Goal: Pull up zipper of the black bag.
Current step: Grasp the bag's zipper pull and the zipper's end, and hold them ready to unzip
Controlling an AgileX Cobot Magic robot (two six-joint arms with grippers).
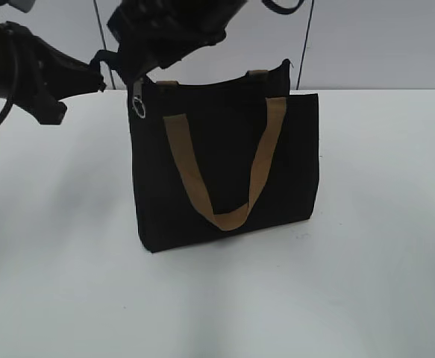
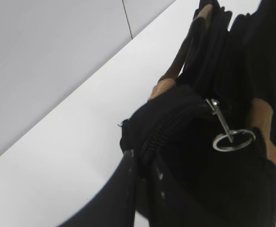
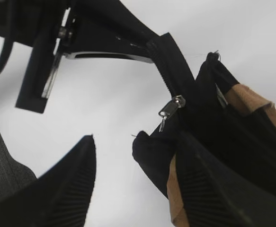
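The black bag (image 1: pixel 224 149) stands upright mid-table with tan strap handles. The zipper runs along its top; the silvery pull (image 1: pixel 139 104) with a ring hangs at the top left corner. It also shows in the left wrist view (image 2: pixel 227 135) and the right wrist view (image 3: pixel 170 109). My left gripper (image 2: pixel 145 158) is shut on the bag's black fabric end beside the zipper teeth (image 2: pixel 166 130); in the exterior view it (image 1: pixel 101 74) sits left of that corner. My right gripper (image 3: pixel 137 142) is open, reaching across above the corner (image 1: pixel 146 71), with nothing between its fingers yet, just above the pull.
The white table (image 1: pixel 366 283) spreads all round the bag, with a pale wall behind. The left arm's dark body (image 1: pixel 23 67) fills the upper left. The left gripper's fingers (image 3: pixel 142 52) cross the top of the right wrist view.
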